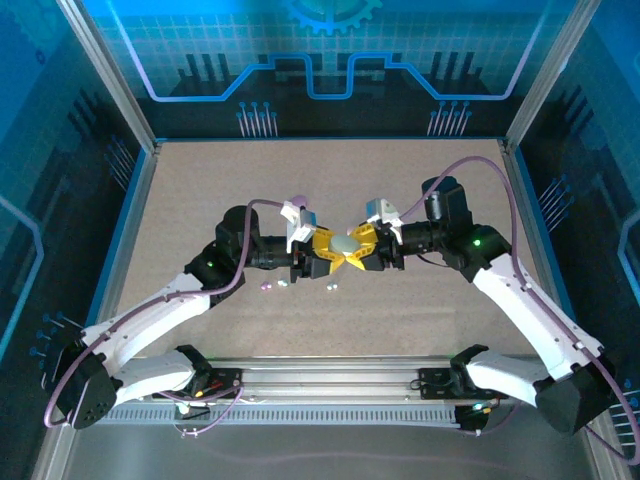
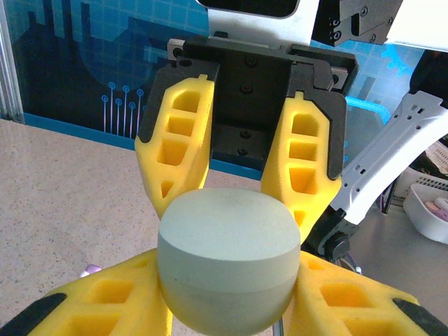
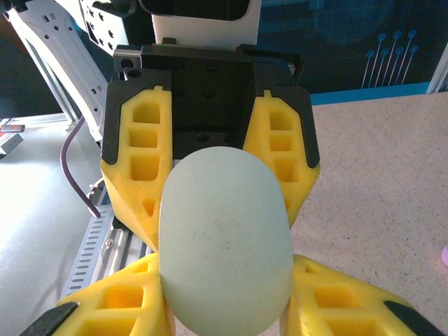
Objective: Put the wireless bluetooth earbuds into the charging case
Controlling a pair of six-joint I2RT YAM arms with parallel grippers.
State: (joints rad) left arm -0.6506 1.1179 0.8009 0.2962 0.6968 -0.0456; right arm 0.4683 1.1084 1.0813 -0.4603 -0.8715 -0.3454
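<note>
Robot lab cell, blue circuit-print panels (image 1: 330, 40) walling the far, left and right sides, aluminium posts (image 1: 111, 80) framing a speckled tabletop (image 1: 330, 175), two robot arms (image 1: 150, 325) sitting bolted to a near-edge rail (image 1: 330, 378).

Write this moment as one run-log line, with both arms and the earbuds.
left fingers: gripping pale mint-green pebble-shaped case | right fingers: gripping same case | case: closed, off beige table | tiny pastel earbuds: loose on table

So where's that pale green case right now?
In the top view, the mint case is mid-table, gripped by the left gripper and the right gripper; tiny earbuds lie just nearer the robot.
</note>
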